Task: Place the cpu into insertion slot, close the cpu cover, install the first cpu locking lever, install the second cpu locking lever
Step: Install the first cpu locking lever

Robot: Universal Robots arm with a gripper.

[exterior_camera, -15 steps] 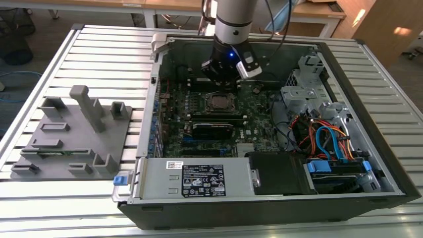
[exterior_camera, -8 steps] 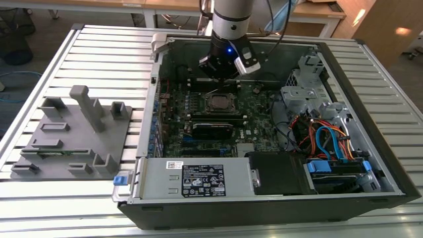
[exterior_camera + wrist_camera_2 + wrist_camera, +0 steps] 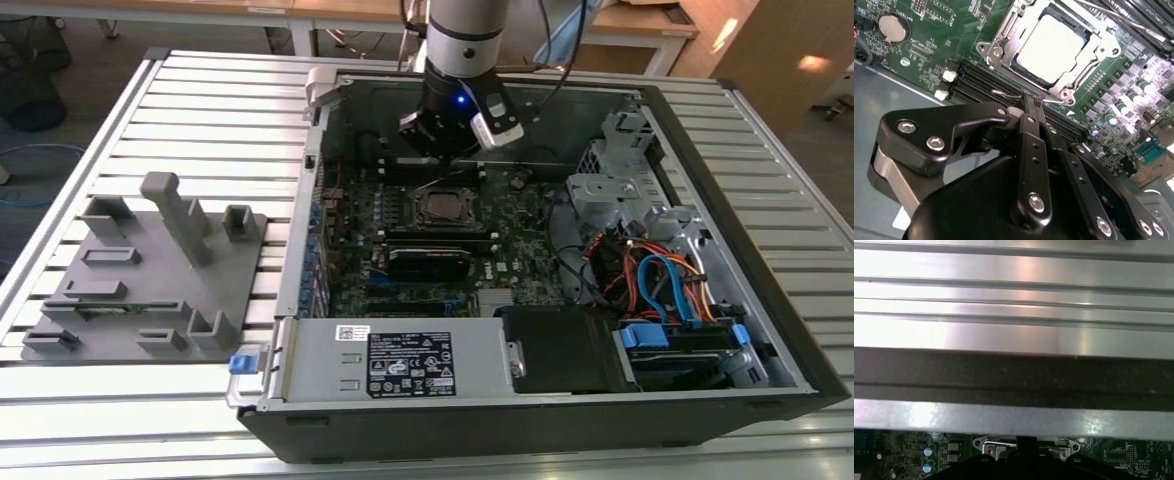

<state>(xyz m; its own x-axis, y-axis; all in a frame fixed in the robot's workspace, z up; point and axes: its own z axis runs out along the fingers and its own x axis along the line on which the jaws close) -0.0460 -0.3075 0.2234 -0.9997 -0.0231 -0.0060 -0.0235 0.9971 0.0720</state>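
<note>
Showing the cpu (image 3: pixel 1054 42) seated under the cpu cover (image 3: pixel 1004 42), second wrist view.

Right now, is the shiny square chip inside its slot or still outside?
Inside. In the second wrist view the chip lies flat in the slot, with the metal cover framing it all round.

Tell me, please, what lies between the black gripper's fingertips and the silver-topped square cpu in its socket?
In the second wrist view, black memory slots and a thin wire lever lie between the gripper and the cpu.
</note>
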